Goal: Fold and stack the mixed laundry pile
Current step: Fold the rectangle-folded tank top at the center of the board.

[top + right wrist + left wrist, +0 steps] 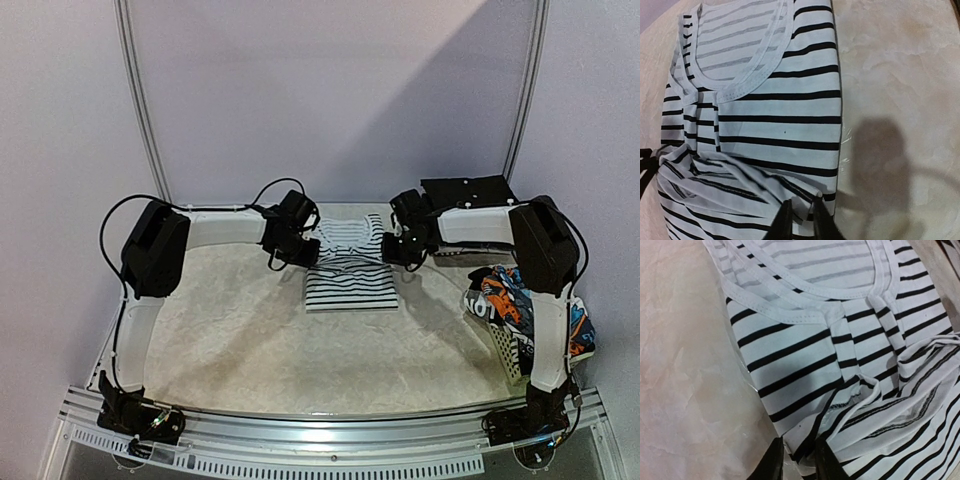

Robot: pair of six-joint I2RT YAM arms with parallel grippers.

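Observation:
A white shirt with thin black stripes (349, 268) lies partly folded at the far middle of the table. My left gripper (300, 248) is slightly open at a fold of its left edge; in the left wrist view the fingers (771, 462) stand apart around striped cloth (810, 365). My right gripper (400, 248) is slightly open at a fold at its right edge; in the right wrist view the fingers (783, 222) stand apart around the striped cloth (775, 105). Bunched cloth lies between the two grippers. A garment with orange, blue, white and black print (505, 295) lies in the basket at right.
A white lattice basket (510, 352) stands at the table's right edge beside the right arm. The table has a pale marbled surface (250, 330). A purple wall rises close behind the shirt.

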